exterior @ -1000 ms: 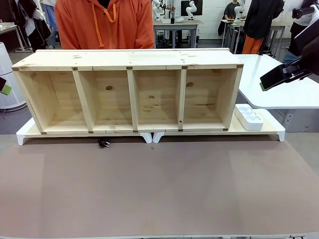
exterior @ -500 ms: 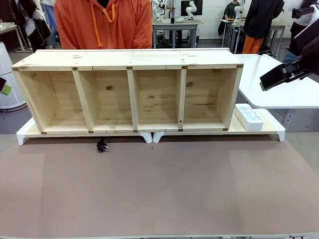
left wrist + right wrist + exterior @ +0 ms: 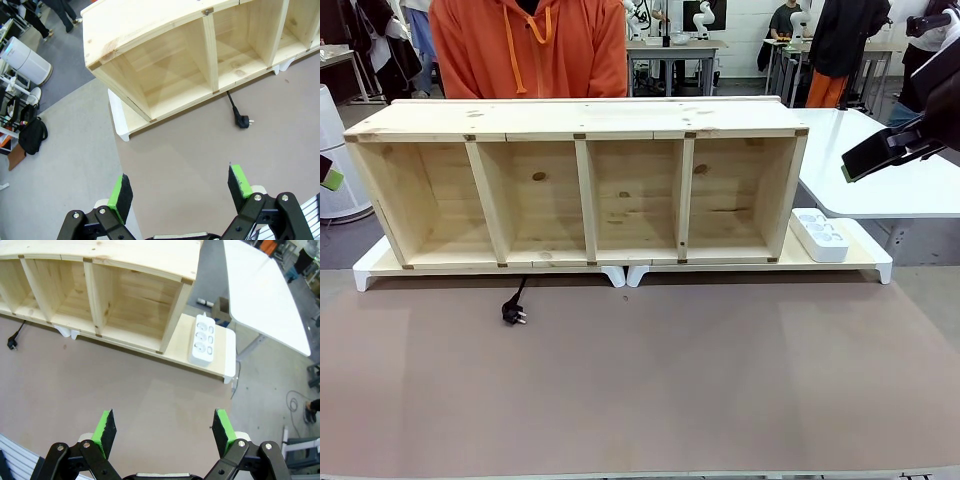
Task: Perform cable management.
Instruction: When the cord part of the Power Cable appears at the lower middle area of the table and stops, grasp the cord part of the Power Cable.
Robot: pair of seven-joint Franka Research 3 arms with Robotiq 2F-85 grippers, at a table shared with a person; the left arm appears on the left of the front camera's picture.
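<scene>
The cable is a thin black cord that comes out from under the wooden shelf onto the brown table, ending in a small black plug. The same cable lies below the shelf's second compartment in the left wrist view, and its plug sits at the left edge of the right wrist view. My left gripper hangs open high above the table's left end, far from the plug. My right gripper is open too, above the right part of the table, holding nothing.
A white power strip lies on the white base board right of the shelf. A person in an orange hoodie stands behind the shelf. A white side table stands at the right.
The plug and more of the cord have slid out from under the shelf toward me onto the brown table. Both grippers have stayed where they were.
</scene>
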